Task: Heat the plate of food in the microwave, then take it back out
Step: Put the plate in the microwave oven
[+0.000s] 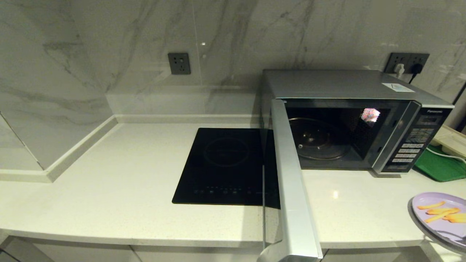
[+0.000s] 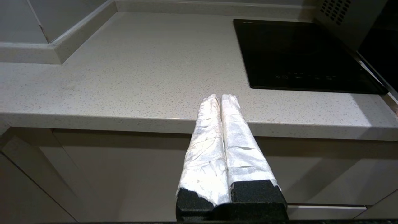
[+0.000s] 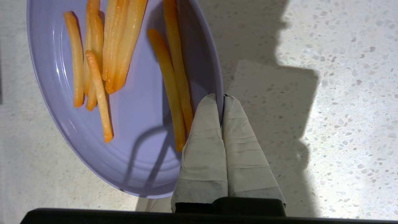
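The lilac plate of food (image 1: 435,223) with orange-yellow fries (image 1: 441,213) is at the right front corner of the counter, partly cut off by the head view's edge. In the right wrist view my right gripper (image 3: 222,98) is shut on the plate (image 3: 136,130) at its rim, one finger inside beside the fries (image 3: 121,46), one outside. The silver microwave (image 1: 356,87) stands at the back right with its door (image 1: 291,174) swung wide open toward me; the glass turntable (image 1: 316,140) inside is bare. My left gripper (image 2: 220,98) is shut on nothing, parked at the counter's front edge.
A flat black induction hob (image 1: 225,163) lies left of the microwave, partly behind the open door. A green tray (image 1: 440,167) sits right of the microwave. The open door reaches past the counter's front edge. A white wall step borders the counter at the far left.
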